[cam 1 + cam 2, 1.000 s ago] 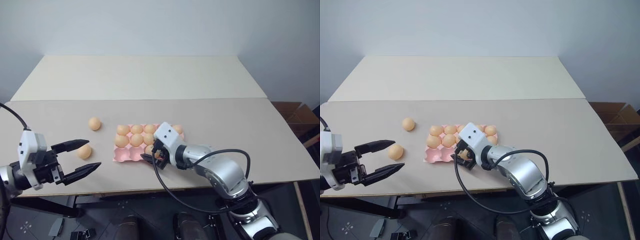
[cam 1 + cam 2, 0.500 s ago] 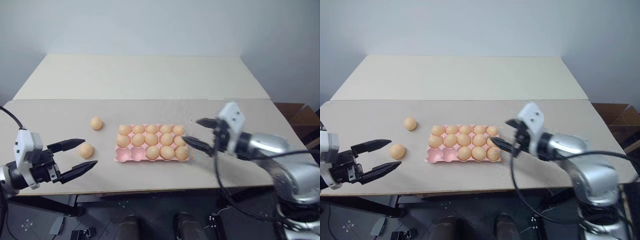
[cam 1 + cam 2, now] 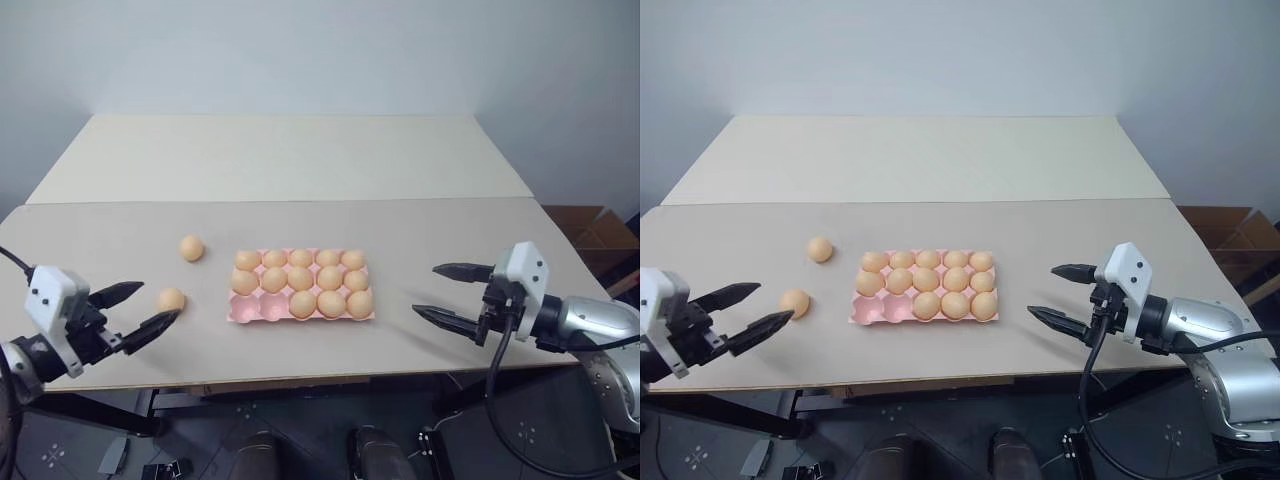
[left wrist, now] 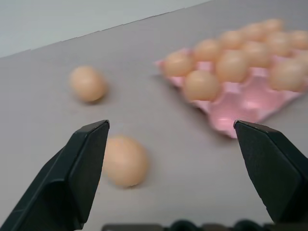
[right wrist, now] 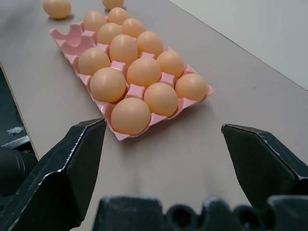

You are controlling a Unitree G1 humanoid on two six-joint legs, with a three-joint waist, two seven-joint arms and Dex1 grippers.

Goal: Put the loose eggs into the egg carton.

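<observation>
Just below the centre of the left eye view, the egg carton (image 3: 302, 288) lies flat on the table (image 3: 300, 160), its long side running across the frame. Thirteen of its fifteen cups hold eggs: the far row and the middle row are full, and the near row has eggs in its three right-hand cups. The two near cups at the carton's left end are bare pink.

Two loose eggs lie on the table to the left of the carton. One egg (image 3: 191, 248) sits a little up and left of the carton's far left corner, apart from it. The other egg (image 3: 171, 299) sits lower, level with the carton's near row and further left.

At the lower left of the frame the left claw (image 3: 132, 311) has its two black fingers spread wide with nothing between them; the tip of its nearer finger (image 3: 152, 328) lies just below the lower loose egg, and whether it touches it I cannot tell. In the left wrist view that egg (image 4: 124, 160) lies just beside one finger.

At the lower right, well apart from the carton, the right claw (image 3: 438, 291) points left toward it, its fingers also spread wide and holding nothing.
</observation>
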